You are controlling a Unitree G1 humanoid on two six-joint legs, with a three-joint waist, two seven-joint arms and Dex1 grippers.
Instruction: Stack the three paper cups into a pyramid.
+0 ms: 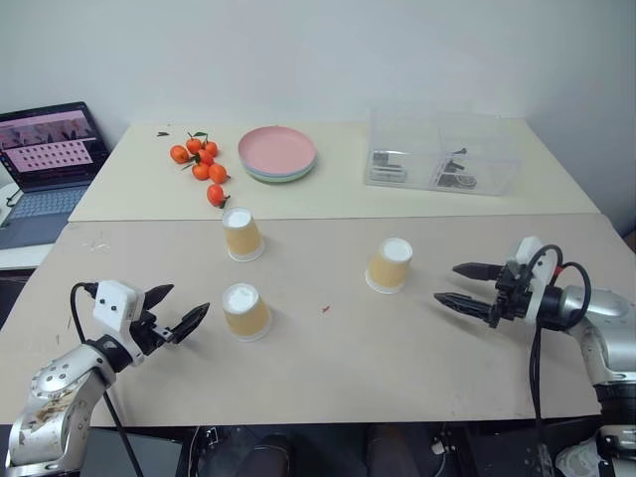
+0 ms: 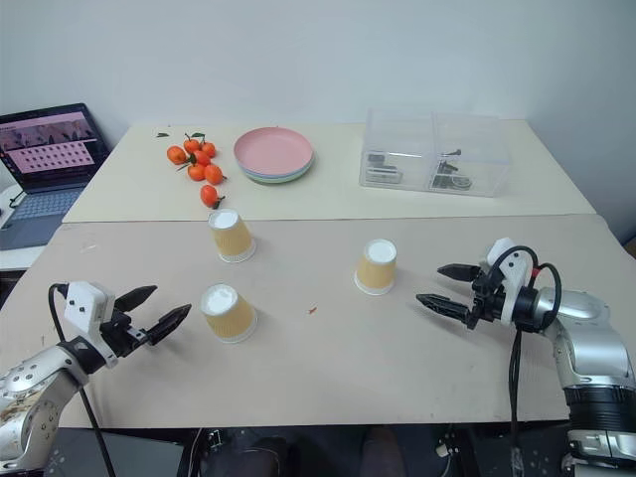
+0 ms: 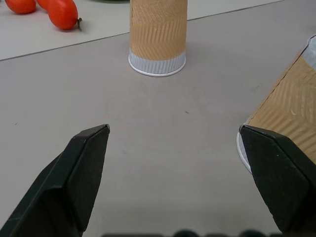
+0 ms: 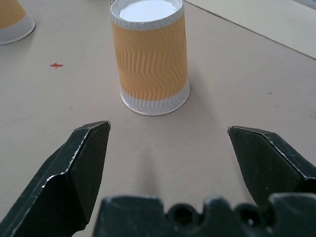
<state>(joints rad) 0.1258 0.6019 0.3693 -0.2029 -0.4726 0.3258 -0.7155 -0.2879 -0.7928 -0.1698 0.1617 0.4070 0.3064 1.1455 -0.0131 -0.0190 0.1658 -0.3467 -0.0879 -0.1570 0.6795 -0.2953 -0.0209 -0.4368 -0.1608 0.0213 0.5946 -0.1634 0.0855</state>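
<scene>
A lab or office test bench: plain tables [image 1: 417, 338] against a bare wall, a laptop [image 1: 45, 159], a clear parts box [image 1: 442, 152].

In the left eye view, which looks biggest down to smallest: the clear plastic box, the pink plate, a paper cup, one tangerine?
1. Clear plastic box
2. Pink plate
3. Paper cup; the three cups look alike
4. One tangerine

Bright, even light; soft shadows; sharp
</scene>
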